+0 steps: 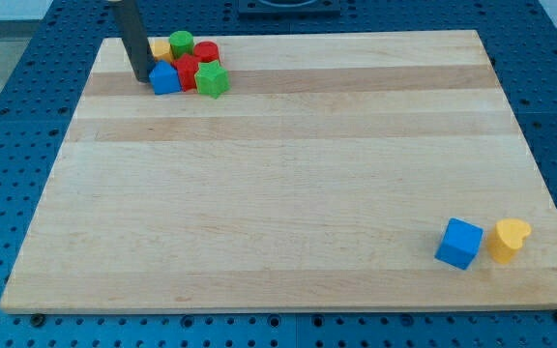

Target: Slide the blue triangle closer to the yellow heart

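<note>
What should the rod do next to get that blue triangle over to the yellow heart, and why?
Probably push right and toward the view's bottom. My tip sits just left of the blue triangle, which is packed in a cluster at the view's top left, a red block touching its right side. The yellow heart lies far off at the bottom right, beside a blue cube.

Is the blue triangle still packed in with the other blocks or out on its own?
Packed in: the blue triangle touches a red block in the top-left cluster, my tip at its left.
</note>
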Action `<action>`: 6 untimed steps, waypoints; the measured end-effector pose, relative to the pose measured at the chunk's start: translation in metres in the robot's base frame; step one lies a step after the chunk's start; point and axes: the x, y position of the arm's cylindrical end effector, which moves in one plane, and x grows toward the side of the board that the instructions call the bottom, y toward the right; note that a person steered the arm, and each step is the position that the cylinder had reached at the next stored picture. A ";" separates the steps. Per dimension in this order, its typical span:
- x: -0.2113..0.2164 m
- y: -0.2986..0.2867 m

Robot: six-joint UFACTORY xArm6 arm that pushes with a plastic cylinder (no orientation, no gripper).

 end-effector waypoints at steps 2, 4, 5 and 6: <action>0.021 0.033; 0.060 0.022; 0.070 0.037; 0.080 0.061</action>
